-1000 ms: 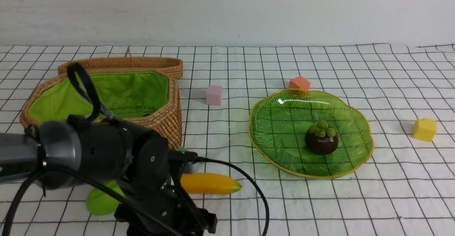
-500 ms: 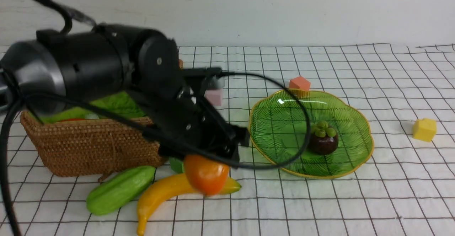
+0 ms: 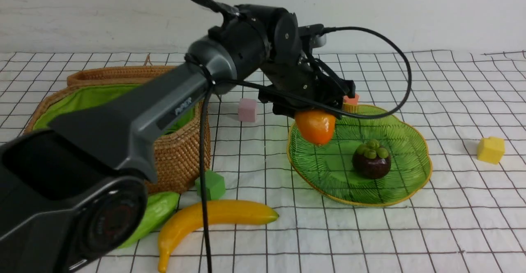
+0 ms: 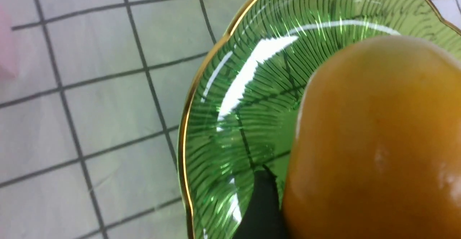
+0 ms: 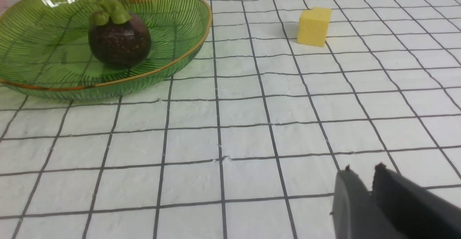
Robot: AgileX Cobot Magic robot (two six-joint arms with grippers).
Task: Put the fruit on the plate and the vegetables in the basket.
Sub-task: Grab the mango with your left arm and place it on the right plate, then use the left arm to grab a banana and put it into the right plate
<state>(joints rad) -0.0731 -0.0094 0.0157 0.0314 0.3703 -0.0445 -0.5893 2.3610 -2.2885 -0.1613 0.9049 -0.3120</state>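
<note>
My left gripper [image 3: 314, 112] is wide open around the orange-yellow mango [image 3: 315, 126] and holds it above the near-left rim of the green glass plate [image 3: 411, 182]. In the left wrist view the mango [image 4: 374, 141] fills the picture over the plate [image 4: 234, 98]. The dark purple mangosteen [image 3: 371, 160] sits in the plate; it also shows in the right wrist view [image 5: 119, 37]. The yellow banana [image 3: 213, 217] and the light-green gourd [image 3: 154, 213] lie on the cloth in front of the open wicker basket [image 3: 176, 153]. My right gripper [image 5: 362, 170] is slightly open and empty, low over the cloth. The radish and carrot are hidden.
Foam cubes lie about: pink [image 3: 247, 109], orange [image 3: 352, 98] behind the plate, green [image 3: 210, 184] beside the basket, yellow [image 3: 490, 149] at the right, also in the right wrist view [image 5: 314, 26]. The basket lid [image 3: 123, 73] lies open behind. A wall stands at the back.
My left arm has risen from beside the banana with the mango in its gripper and swung right and forward, from in front of the basket to over the plate's left rim.
</note>
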